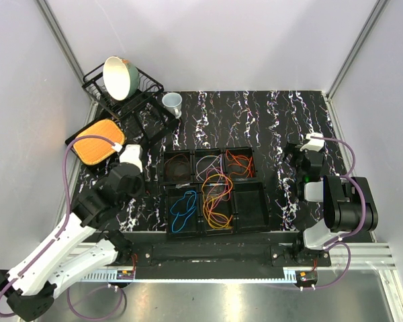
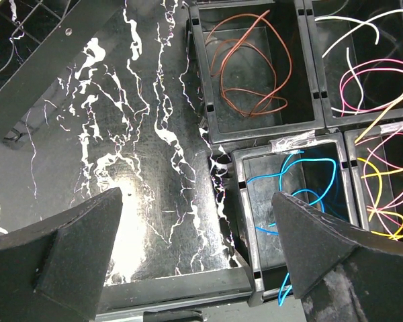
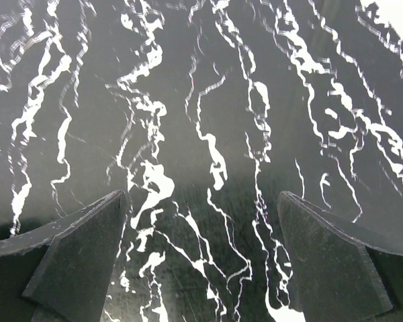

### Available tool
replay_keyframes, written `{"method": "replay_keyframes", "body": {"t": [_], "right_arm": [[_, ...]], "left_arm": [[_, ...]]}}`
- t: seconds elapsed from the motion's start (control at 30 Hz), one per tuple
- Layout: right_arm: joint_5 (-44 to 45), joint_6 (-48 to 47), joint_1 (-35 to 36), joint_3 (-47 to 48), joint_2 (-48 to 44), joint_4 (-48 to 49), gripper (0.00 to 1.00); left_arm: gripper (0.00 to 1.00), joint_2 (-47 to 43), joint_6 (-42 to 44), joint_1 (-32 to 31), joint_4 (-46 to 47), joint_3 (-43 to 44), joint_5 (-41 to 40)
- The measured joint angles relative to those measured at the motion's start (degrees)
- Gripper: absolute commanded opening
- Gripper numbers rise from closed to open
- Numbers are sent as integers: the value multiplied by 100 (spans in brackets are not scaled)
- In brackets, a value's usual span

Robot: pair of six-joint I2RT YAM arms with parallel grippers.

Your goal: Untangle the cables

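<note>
- The left gripper [image 2: 195,201] hangs over the mat [image 1: 269,121] just beside the left wall of the tray [image 2: 205,87]. Its jaws are spread wide with nothing between them. One finger is over bare mat, and the other overlaps the near-left compartment.
- The right gripper [image 3: 201,201] is well apart from the tray, out on the right side of the mat. It is also spread wide and holds nothing; only white-veined black surface shows beneath it.
- The cables [image 1: 215,191] all lie inside the tray, a black box of six compartments in two rows of three at the middle of the mat.
- The brown cable [image 2: 252,64] is coiled in the far-left compartment, and the blue cable [image 2: 309,184] is looped in the near-left one, where a strand hangs over the near wall.
- White and pink strands [image 2: 363,60] sit in the far-middle compartment, and orange-red loops [image 1: 238,163] sit in the far-right one.
- The yellow and orange loops [image 1: 216,201] fill the near-middle compartment and cross the dividing wall into the far-middle one — there they overlap the white and pink.
- Open mat runs along both flanks of the tray and behind it, and the strip is wider on the right.
- A dish rack [image 1: 124,94] stands at the far-left corner with a bowl [image 1: 119,77] tilted in it.
- A pale cup [image 1: 172,102] stands just beside the rack's right end.
- An orange pad [image 1: 99,141] on a dark tray lies near the left gripper — on its outer side.
- Plain pale walls [image 1: 221,40] close in the back and both sides.
</note>
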Motion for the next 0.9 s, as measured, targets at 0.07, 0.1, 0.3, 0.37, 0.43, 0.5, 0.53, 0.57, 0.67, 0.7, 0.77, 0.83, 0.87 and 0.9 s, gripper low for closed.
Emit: {"method": "replay_keyframes", "body": {"t": [0.07,0.1,0.3,0.37,0.43,0.5,0.53,0.57,0.67,0.7,0.77,0.83,0.87,0.9], "right_arm": [[-20,-2,0,-33,0,151,100],[-52,-2,0,-37,0,168,100],[-136,0,0,-37,0,173,100],[-140,0,0,-37,0,175,100],[-144,0,0,-37,0,173,100],[-144,0,0,-37,0,173,100],[-146,0,0,-37,0,173,100],[-146,0,0,-37,0,173,100],[-146,0,0,-37,0,175,100],[-146,0,0,-37,0,175,100],[-149,-2,0,-37,0,177,100],[-149,0,0,-37,0,184,100],[-149,0,0,-37,0,184,100],[-149,0,0,-37,0,190,100]], "left_arm": [[97,-26,-2,0,-2,0,-4],[97,-28,-2,11,-2,0,-7],[99,-118,-7,162,-2,0,-238],[99,-142,-15,177,28,-13,-678],[99,-243,101,184,527,-297,-1305],[99,-422,566,214,1325,-876,-1786],[99,-560,879,232,1950,-1311,-1904],[99,-772,1296,269,2616,-1847,-1971],[99,-1213,2162,455,4531,-3265,-1818],[99,-1314,2374,619,5071,-3689,-1690],[99,-1176,2638,1106,5709,-4085,-1510],[99,-671,2826,1589,6336,-4098,-1447],[99,-341,2920,1744,6752,-4105,-1318],[99,-177,2977,1950,6979,-4105,-1222]]}}
